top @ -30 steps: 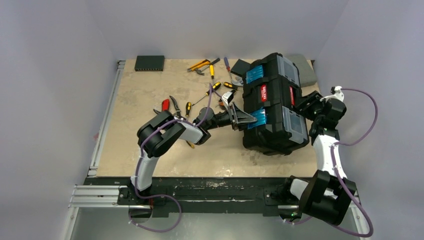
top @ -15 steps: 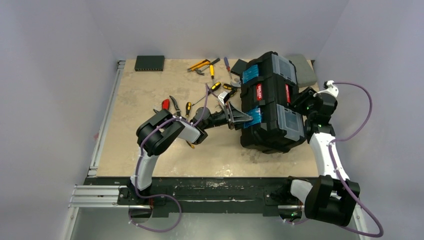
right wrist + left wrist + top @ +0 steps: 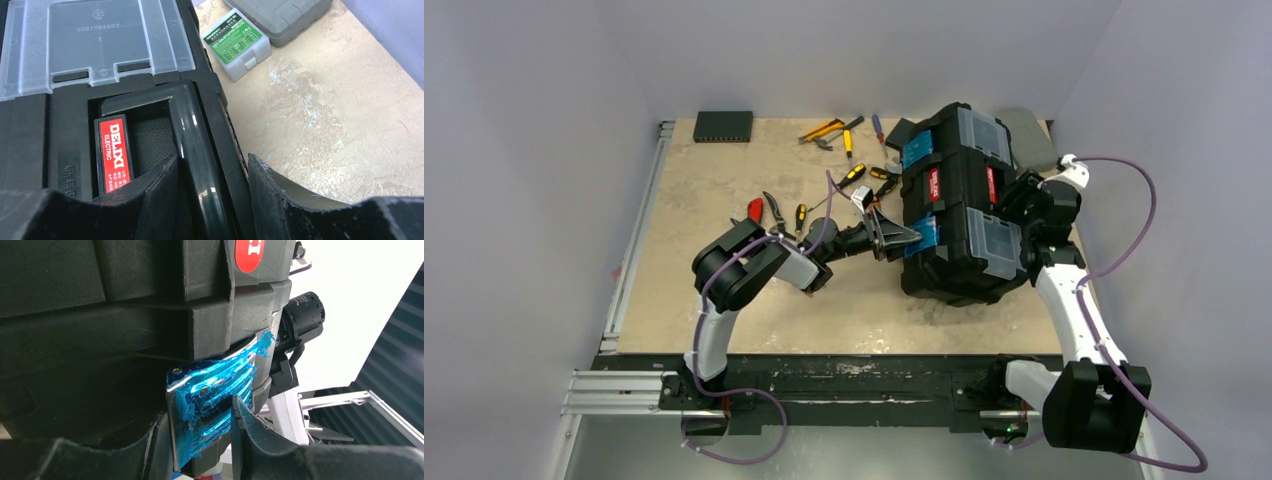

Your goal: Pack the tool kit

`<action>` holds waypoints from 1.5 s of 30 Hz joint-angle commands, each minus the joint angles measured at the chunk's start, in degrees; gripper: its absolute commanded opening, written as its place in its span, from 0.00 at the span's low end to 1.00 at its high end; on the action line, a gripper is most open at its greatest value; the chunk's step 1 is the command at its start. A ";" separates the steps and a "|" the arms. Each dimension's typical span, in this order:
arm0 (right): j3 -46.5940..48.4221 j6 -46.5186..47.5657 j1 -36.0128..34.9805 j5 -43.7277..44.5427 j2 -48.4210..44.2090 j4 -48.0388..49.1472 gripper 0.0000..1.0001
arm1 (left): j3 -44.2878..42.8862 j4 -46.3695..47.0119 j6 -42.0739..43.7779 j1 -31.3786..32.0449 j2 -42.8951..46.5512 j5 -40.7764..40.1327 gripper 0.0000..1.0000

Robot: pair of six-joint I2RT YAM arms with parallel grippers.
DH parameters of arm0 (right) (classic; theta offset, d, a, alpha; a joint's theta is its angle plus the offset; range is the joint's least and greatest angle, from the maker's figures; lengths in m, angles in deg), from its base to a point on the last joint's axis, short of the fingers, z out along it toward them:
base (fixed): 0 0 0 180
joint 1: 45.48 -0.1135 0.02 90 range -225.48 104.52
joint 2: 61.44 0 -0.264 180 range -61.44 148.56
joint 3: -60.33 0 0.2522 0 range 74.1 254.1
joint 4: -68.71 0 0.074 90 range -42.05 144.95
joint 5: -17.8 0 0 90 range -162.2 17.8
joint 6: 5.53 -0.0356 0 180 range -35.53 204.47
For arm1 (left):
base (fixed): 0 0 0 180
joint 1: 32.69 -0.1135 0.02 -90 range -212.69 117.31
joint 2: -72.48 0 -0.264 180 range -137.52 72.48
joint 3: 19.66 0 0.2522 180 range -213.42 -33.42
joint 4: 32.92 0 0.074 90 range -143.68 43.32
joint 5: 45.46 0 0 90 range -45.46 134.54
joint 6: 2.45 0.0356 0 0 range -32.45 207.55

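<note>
Toolbox cut off at 9 and 12 o'clock; latch partly hidden behind left gripper fingers.

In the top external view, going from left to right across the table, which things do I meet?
Flat black box → red-handled pliers → left gripper at a blue latch → toolbox → right gripper at the toolbox's right side.

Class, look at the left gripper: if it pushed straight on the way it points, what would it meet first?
Probably the blue latch on the toolbox: the left gripper has its fingers on either side of it already, though contact is unclear.
</note>
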 commanded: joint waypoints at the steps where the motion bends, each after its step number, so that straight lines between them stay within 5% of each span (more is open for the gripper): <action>1: -2.86 -2.57 -12.65 -22.17 3.12 -18.23 0.01 | 0.16 -2.57 3.70 2.58 0.52 -7.94 0.00; 45: 0.91 -0.53 -19.25 -11.79 5.50 -22.48 0.00 | 5.60 -36.79 23.24 1.24 17.29 -16.47 0.00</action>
